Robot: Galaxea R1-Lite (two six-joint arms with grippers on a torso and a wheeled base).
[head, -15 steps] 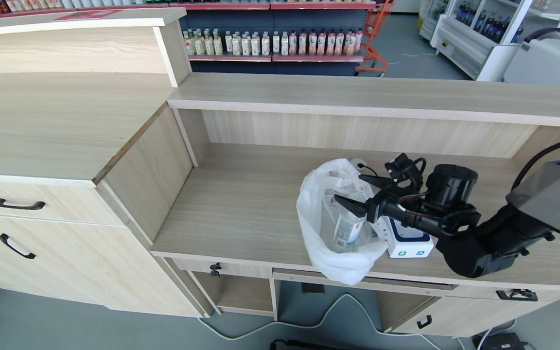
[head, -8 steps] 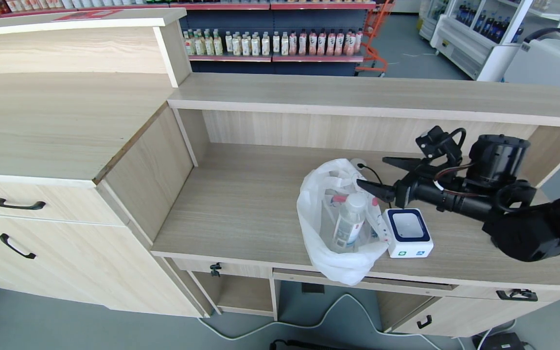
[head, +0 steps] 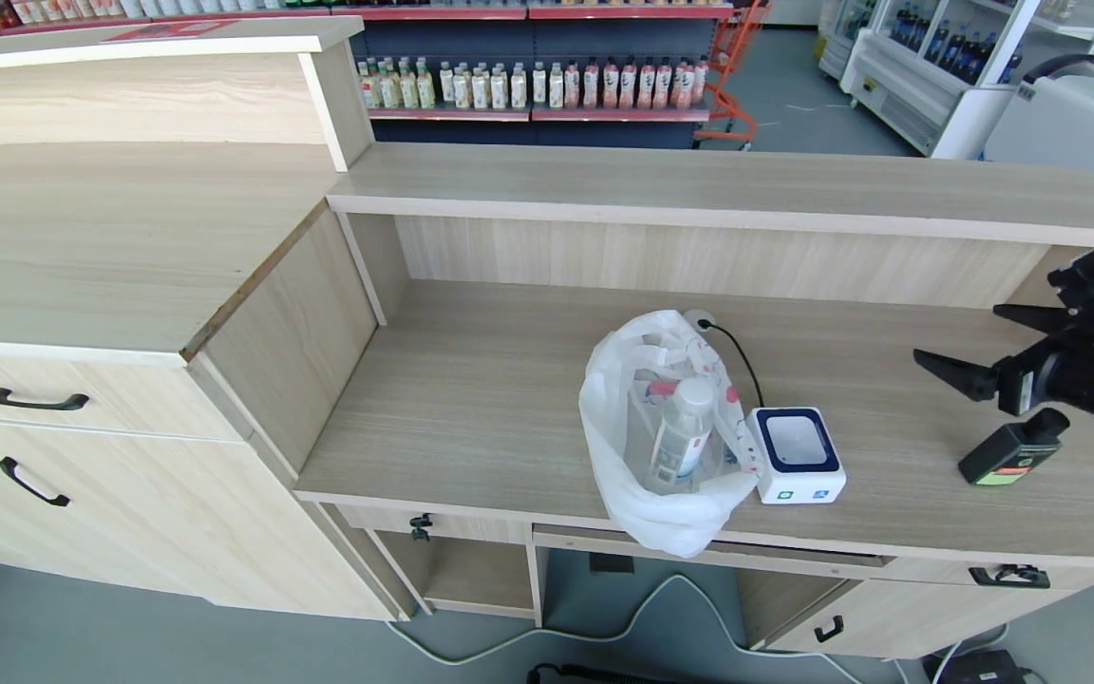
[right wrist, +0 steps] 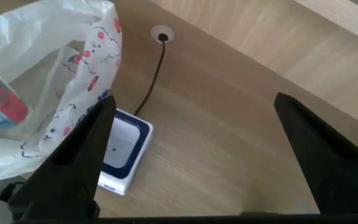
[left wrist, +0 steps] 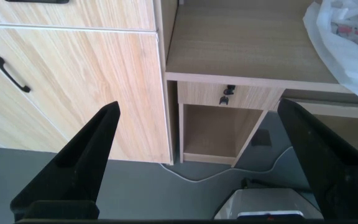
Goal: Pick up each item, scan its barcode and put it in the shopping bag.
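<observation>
A small dark bottle [head: 1010, 454] lies on its side at the right end of the counter [head: 509, 399], well apart from the scanner [head: 797, 454] and the shopping bag [head: 613, 418]. The right gripper [head: 960, 334] hovers just beyond it, jaws wide open and empty, tips toward the bag. The bottle sits back near its wrist, slanted, cap away from the robot. The left gripper [left wrist: 197, 162], also open and empty, hangs low by the cabinet, so the right arm is nearer.

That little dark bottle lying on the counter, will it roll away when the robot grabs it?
Probably not far: the dark bottle looks rather flat-sided and lies on its side. It seems rigid and small, so it is likely light and easy to nudge.
</observation>
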